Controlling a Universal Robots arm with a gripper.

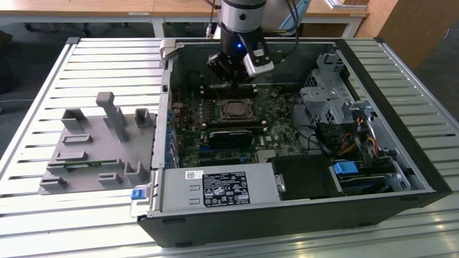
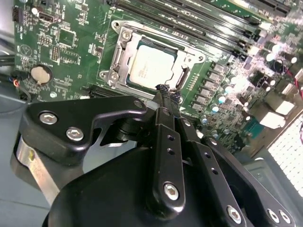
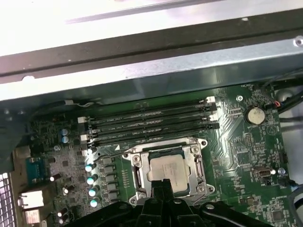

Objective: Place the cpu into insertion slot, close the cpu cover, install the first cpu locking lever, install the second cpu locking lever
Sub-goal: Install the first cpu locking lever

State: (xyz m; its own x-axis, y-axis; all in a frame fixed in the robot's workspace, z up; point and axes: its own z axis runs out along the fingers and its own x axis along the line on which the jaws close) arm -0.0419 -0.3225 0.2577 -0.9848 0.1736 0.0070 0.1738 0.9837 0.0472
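The black gripper [image 2: 164, 91], jaws pressed together, was seen just beside the thin silver frame cover [image 2: 121, 56], which was laid over the dull grey square cpu [image 2: 150, 66].

**Green board, silver socket, black arm**

The flat printed motherboard [image 2: 66, 61] is deep green, traced with fine pale lines and small white markings. The small square metal cpu [image 2: 152, 66] is dull silver-grey. The thin square metal cpu cover [image 2: 122, 52] that frames it is a brighter silver. 4 long memory slots [image 3: 151, 124] are black with white end clips. A round coin battery [image 3: 256, 115] is silver, and a row of small capacitors [image 3: 90, 179] has pale blue-green tops. The gripper [image 2: 165, 92] is matt black, dotted with silver screw heads. In the exterior view the computer case [image 1: 287, 223] is black. The moulded plastic holder [image 1: 93, 145] is grey. The slatted metal table [image 1: 43, 215] is striped silver-white, and a plastic latch [image 1: 138, 193] is blue.
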